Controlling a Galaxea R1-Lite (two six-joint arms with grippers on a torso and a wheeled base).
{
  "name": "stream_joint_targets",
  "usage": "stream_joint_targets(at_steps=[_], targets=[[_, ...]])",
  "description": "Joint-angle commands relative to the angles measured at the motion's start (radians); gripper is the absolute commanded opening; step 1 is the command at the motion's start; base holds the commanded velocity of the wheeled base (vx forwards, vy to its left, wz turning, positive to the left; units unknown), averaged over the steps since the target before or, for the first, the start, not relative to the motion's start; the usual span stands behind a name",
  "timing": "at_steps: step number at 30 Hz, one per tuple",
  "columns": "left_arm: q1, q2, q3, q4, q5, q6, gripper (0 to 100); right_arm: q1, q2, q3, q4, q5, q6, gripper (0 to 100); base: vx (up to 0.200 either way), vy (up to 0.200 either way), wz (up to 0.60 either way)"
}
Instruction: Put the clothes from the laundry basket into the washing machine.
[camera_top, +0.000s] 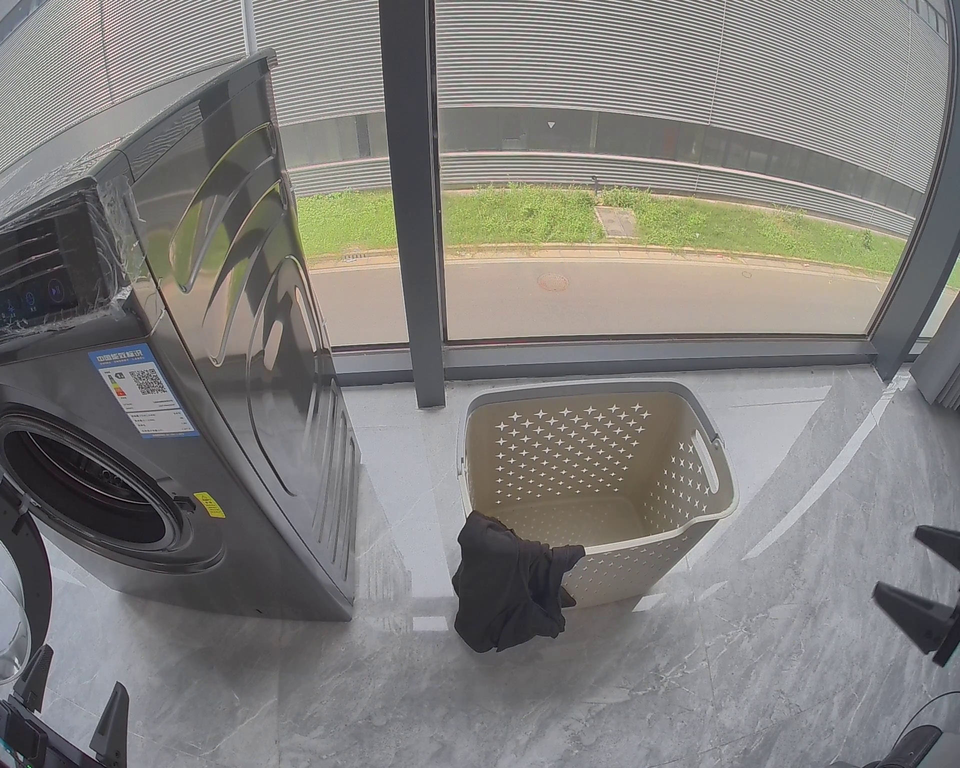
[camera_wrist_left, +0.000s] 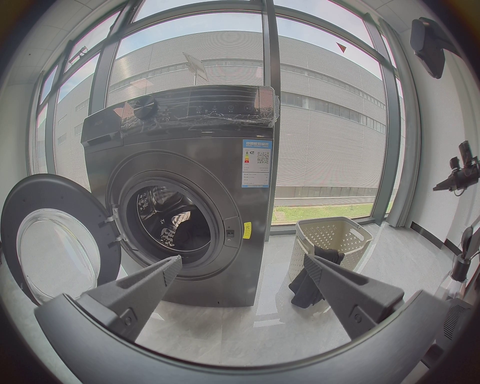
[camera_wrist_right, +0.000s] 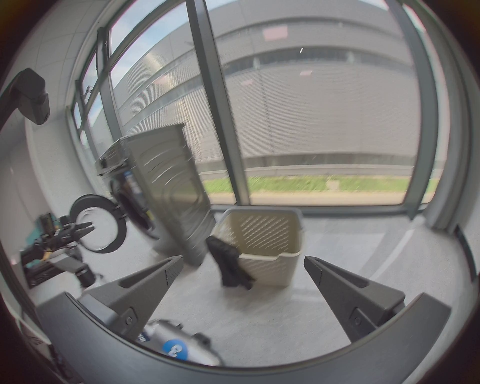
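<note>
Black garment (camera_top: 505, 590) over basket (camera_top: 590, 386) rim, far from left gripper (camera_top: 78, 672), right gripper (camera_top: 896, 560); both spread.

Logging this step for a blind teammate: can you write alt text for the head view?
A dark garment hangs over the near rim of a beige laundry basket on the grey floor by a window. The washing machine stands to the basket's left, door open. The left gripper and right gripper, both open, show low at either side.
</note>
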Motion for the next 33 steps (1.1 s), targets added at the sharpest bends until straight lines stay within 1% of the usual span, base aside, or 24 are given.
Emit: stream_joint_targets(at_steps=[1,2,3,4,5,8,14,15,17,18,19,21,23,24,25,29,32,33], targets=[[0.0,-0.016,0.018,-0.001,0.001,0.004,100,0.266,0.413,-0.004,-0.062,0.044,0.108,100,0.0,0.0,0.0],[0.0,-0.016,0.018,-0.001,0.001,0.004,100,0.271,0.433,-0.004,-0.08,0.044,0.115,100,0.0,0.0,0.0],[0.0,-0.016,0.018,0.001,-0.002,0.008,100,0.283,0.489,-0.004,-0.145,0.038,0.135,100,0.0,0.0,0.0],[0.0,-0.016,0.018,-0.001,-0.002,0.008,100,0.283,0.496,-0.004,-0.154,0.036,0.137,100,0.0,0.0,0.0],[0.0,-0.016,0.018,0.001,-0.004,0.016,100,0.289,0.565,0.003,-0.248,0.027,0.141,100,0.0,0.0,0.0],[0.0,-0.016,0.018,-0.001,-0.008,0.014,100,0.308,0.666,0.013,-0.349,0.012,0.144,100,0.0,0.0,0.0],[0.0,-0.016,0.018,-0.001,-0.007,0.008,100,0.314,0.833,0.003,-0.429,0.001,0.149,100,0.0,0.0,0.0],[0.002,-0.016,0.018,-0.001,-0.007,0.008,100,0.314,0.836,0.003,-0.432,0.001,0.151,100,0.0,0.0,0.0],[0.0,-0.016,0.018,-0.001,-0.005,0.007,100,0.314,0.904,-0.001,-0.492,0.001,0.178,100,0.0,0.0,0.0],[0.0,-0.016,0.018,-0.001,-0.005,0.007,100,0.314,0.904,-0.001,-0.492,0.001,0.178,100,0.0,0.0,0.0],[0.0,-0.016,0.018,-0.001,-0.005,0.008,100,0.316,0.97,-0.004,-0.55,-0.002,0.201,100,0.0,0.0,0.0],[0.0,-0.016,0.018,-0.001,-0.007,0.01,100,0.314,1.022,-0.004,-0.604,-0.019,0.218,100,0.0,0.0,0.0],[0.0,-0.016,0.018,0.001,-0.008,0.013,100,0.316,1.075,0.005,-0.671,-0.059,0.24,100,0.0,0.0,0.0],[0.0,-0.016,0.018,-0.001,-0.008,0.013,100,0.317,1.079,0.006,-0.676,-0.062,0.24,100,0.0,0.0,0.0],[0.0,-0.016,0.018,0.001,-0.008,0.014,100,0.32,1.118,0.017,-0.722,-0.082,0.258,100,0.0,0.0,0.0],[0.0,-0.016,0.018,0.001,-0.008,0.013,100,0.332,1.16,0.026,-0.771,-0.086,0.266,100,0.0,0.0,0.0],[0.0,-0.016,0.018,0.001,-0.008,0.016,100,0.332,1.2,0.013,-0.792,-0.088,0.267,100,0.0,0.2,0.0],[0.0,-0.016,0.018,-0.001,-0.008,0.016,100,0.332,1.212,0.006,-0.8,-0.088,0.267,100,0.0,0.0,0.0]])
